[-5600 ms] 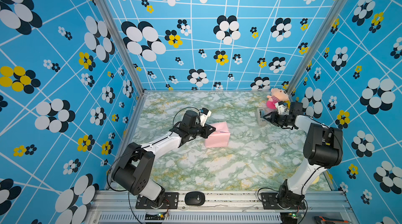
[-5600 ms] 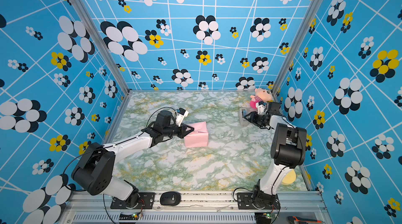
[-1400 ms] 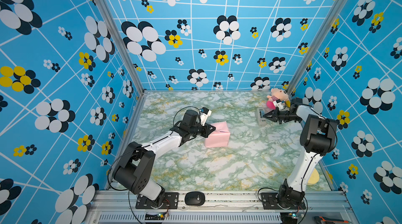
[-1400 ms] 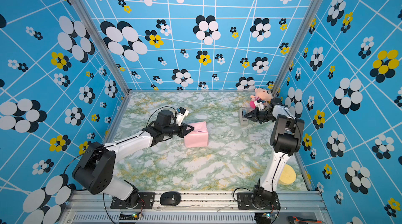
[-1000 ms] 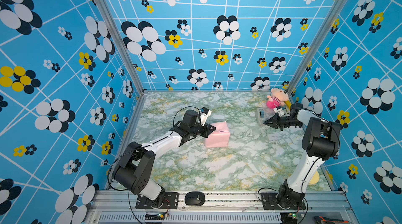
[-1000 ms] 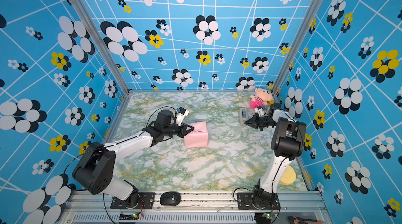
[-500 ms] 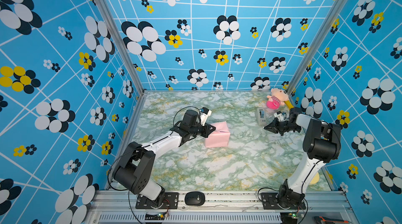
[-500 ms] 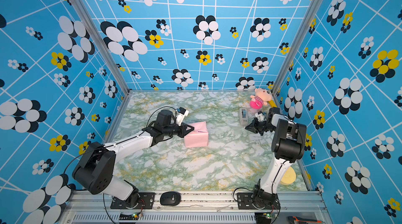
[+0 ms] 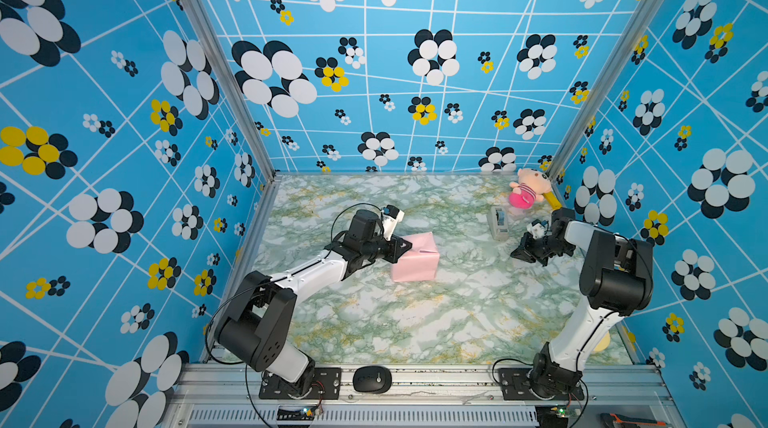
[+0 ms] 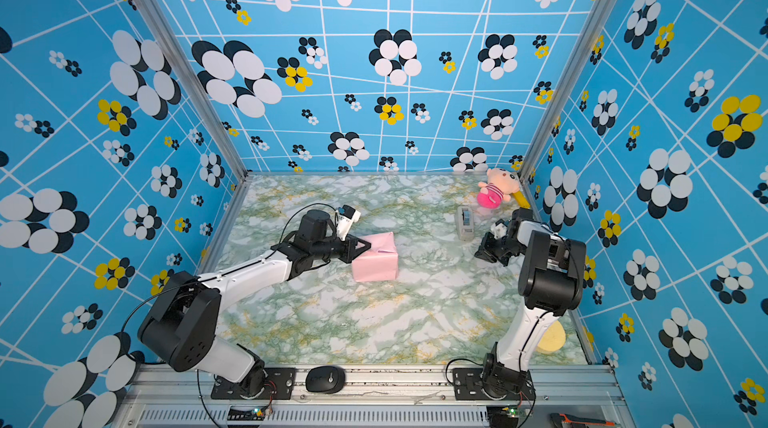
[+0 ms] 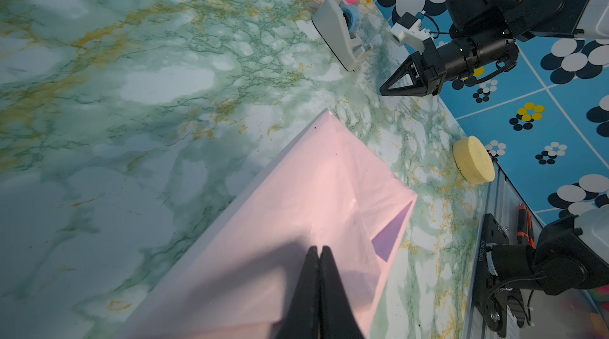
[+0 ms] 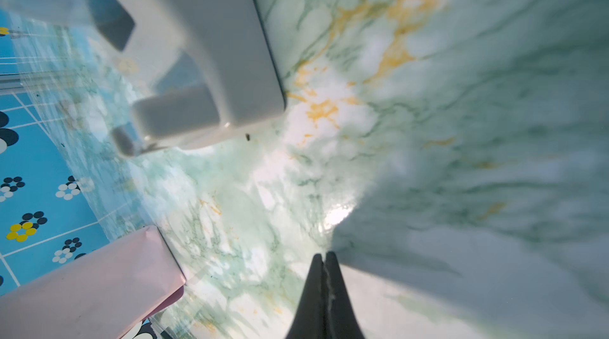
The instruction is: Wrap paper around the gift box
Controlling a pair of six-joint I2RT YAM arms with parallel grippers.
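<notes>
The paper, thin, creased and pale pink, is folded into a boxy parcel in the middle of the green-marbled tabletop. It hides the gift box, and one flap shows its lilac underside. The left claw is pinched shut and rests on the parcel's top. Well apart, the right claw, also shut, hangs low beside the grey wedge-shaped tape dispenser, near a plush doll.

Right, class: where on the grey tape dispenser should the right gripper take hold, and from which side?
Probably mid-body on the tape dispenser, jaws across its two flat side walls, coming from above. It stands upright on its long base, slim side to side, while its ends slope. The right gripper, now shut, must open first.
</notes>
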